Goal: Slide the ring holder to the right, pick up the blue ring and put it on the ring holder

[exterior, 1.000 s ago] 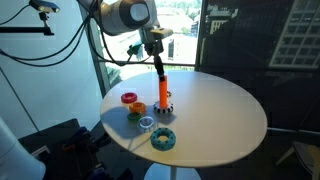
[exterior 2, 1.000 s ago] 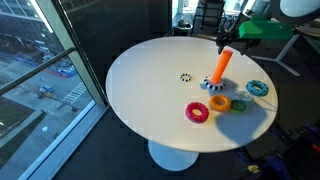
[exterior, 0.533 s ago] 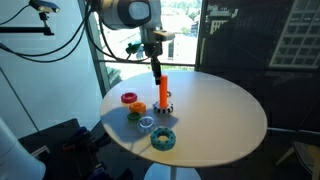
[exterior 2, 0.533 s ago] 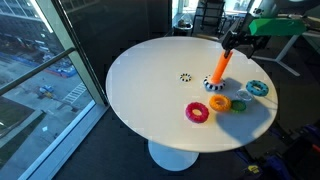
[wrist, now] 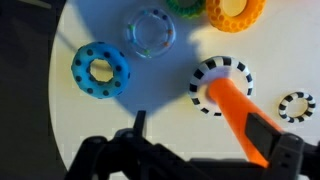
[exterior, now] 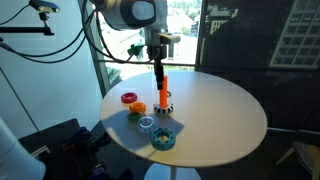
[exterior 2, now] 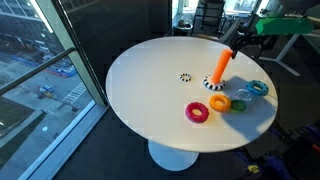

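Near the white surface's (exterior: 220, 120) middle, the ring holder (wrist: 238, 112), a stiff slim orange peg on a speckled base, looks light and tippy, so the wide-spread gripper (wrist: 215, 142) should push low; the chunky blue ring (wrist: 101, 72) lies at its 9 o'clock.

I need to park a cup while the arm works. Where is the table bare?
The broad half of the table beyond the ring holder is bare. Crowded: the rim strip holding the blue ring and the other rings.
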`<state>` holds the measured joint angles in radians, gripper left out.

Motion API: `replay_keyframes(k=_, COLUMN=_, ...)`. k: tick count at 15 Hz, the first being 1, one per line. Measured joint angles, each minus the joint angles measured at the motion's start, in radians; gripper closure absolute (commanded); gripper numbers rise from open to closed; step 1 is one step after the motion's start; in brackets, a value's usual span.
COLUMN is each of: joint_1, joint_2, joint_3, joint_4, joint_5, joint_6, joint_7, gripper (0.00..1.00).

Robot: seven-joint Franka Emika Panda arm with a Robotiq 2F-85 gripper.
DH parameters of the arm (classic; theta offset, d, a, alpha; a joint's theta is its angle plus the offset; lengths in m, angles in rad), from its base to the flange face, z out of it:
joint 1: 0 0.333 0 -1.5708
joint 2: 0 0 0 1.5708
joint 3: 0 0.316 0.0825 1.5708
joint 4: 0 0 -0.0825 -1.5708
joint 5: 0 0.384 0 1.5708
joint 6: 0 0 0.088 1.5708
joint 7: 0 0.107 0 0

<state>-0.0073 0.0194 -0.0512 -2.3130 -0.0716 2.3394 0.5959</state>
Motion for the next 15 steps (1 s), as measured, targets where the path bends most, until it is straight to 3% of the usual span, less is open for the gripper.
replay_keyframes(k=11, joint_1=-0.062, joint_2=0.106, joint_3=-0.07, joint_4=-0.003, joint_5=0.0, joint_6=-0.004, joint_7=-0.025, gripper=0.0)
replay_keyframes(k=15, joint_1=-0.072, joint_2=0.137, joint_3=-0.098, joint_4=-0.025, joint_5=-0.002, joint_6=0.06, joint_7=-0.053, gripper=0.0)
